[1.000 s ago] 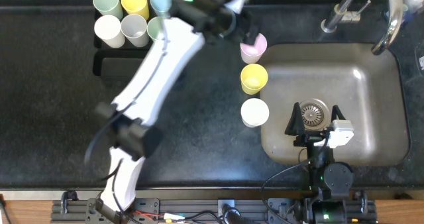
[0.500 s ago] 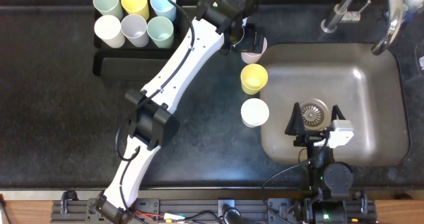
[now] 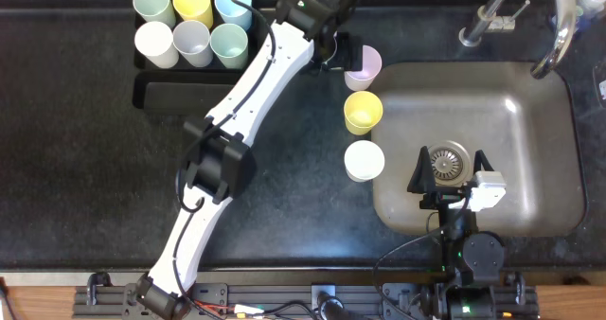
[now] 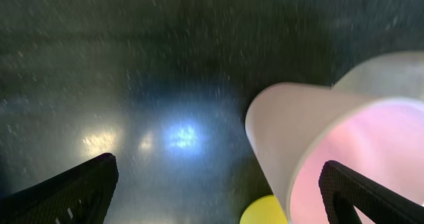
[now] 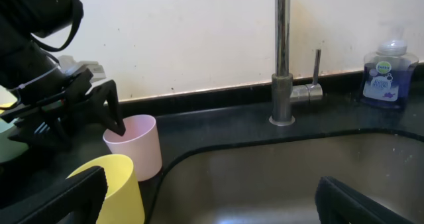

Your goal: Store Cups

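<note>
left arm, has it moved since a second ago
Yes. In the top view the left arm has swung right, toward the sink, clear of the teal cup that it partly covered in the rack.

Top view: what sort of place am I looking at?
Probably a kitchen: a steel sink set into a dark worktop, a tap behind it, and a soap bottle nearby.

A small label on the blue soap bottle (image 5: pixel 389 75), far right beside the tap (image 5: pixel 283 58), carries print too small to read.
</note>
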Available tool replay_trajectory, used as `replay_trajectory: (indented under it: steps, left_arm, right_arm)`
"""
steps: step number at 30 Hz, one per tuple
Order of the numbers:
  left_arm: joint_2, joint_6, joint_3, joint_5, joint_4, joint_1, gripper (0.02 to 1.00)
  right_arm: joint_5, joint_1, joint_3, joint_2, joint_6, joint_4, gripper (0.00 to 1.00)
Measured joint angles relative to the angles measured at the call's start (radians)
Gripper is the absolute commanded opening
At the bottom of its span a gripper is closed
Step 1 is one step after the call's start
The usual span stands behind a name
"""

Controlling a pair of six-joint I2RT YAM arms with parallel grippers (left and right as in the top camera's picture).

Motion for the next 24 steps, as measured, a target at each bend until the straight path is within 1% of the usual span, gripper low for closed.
replay_trajectory:
  steps: [12,13,14,15,16,17,24]
  left_arm:
    - [0.002,-0.007,0.000,0.010,0.014,0.010,0.998]
    - [0.002,-0.007,0.000,0.011,0.019,0.010,0.947]
    - [0.002,-0.011,0.000,0.014,0.026,0.010,0.755]
    - [0.003,-0.015,0.000,0.015,0.030,0.010,0.220]
    - [0.003,-0.011,0.000,0.017,0.030,0.010,0.058]
    - [0.003,-0.011,0.000,0.017,0.030,0.010,0.036]
    - [0.003,-0.011,0.004,0.029,0.038,0.010,0.036]
  right_arm:
    - [0.000,0.000,0.000,0.000,0.000,0.000,0.998]
    - [0.000,0.000,0.000,0.000,0.000,0.000,0.998]
    - [0.000,0.000,0.000,0.000,0.001,0.000,0.998]
    - [0.000,0.000,0.000,0.000,0.000,0.000,0.998]
    - [0.000,0.000,0.000,0.000,0.000,0.000,0.998]
    - [0.000,0.000,0.000,0.000,0.000,0.000,0.998]
    - [0.000,0.000,0.000,0.000,-0.001,0.000,0.998]
